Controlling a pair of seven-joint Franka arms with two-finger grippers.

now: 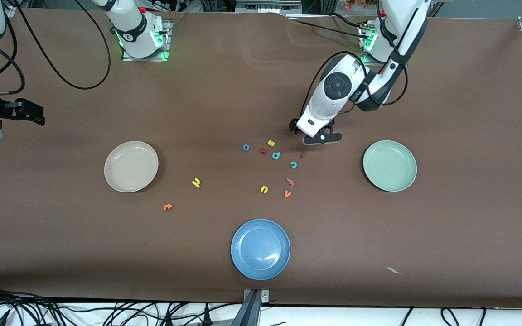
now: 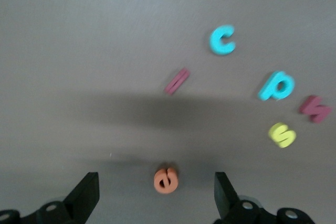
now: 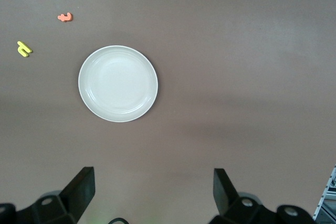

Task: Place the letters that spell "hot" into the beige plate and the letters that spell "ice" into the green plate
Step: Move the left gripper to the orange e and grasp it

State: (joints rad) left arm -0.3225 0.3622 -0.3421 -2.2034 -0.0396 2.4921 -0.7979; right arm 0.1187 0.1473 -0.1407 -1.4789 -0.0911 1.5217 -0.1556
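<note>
My left gripper (image 1: 316, 135) (image 2: 156, 183) hangs low and open over the letter cluster. The orange e (image 2: 166, 180) lies on the table between its fingers, untouched. Close by are the maroon i (image 1: 303, 154) (image 2: 177, 81) and the teal c (image 1: 293, 164) (image 2: 222, 40). The blue o (image 1: 245, 147) lies at the cluster's edge. The yellow h (image 1: 196, 182) (image 3: 23, 49) and the orange t (image 1: 167, 207) (image 3: 64, 17) lie nearer the beige plate (image 1: 131, 166) (image 3: 118, 83). Both that plate and the green plate (image 1: 389, 165) hold nothing. My right gripper (image 1: 29, 113) (image 3: 152, 183) waits open, high over the right arm's end.
A blue plate (image 1: 260, 249) stands near the table's front edge. Other letters lie in the cluster: a yellow s (image 1: 271, 143), a teal p (image 1: 276, 155), a dark red letter (image 1: 263, 151), a yellow u (image 1: 264, 189), an orange v (image 1: 287, 194) and a salmon letter (image 1: 290, 182).
</note>
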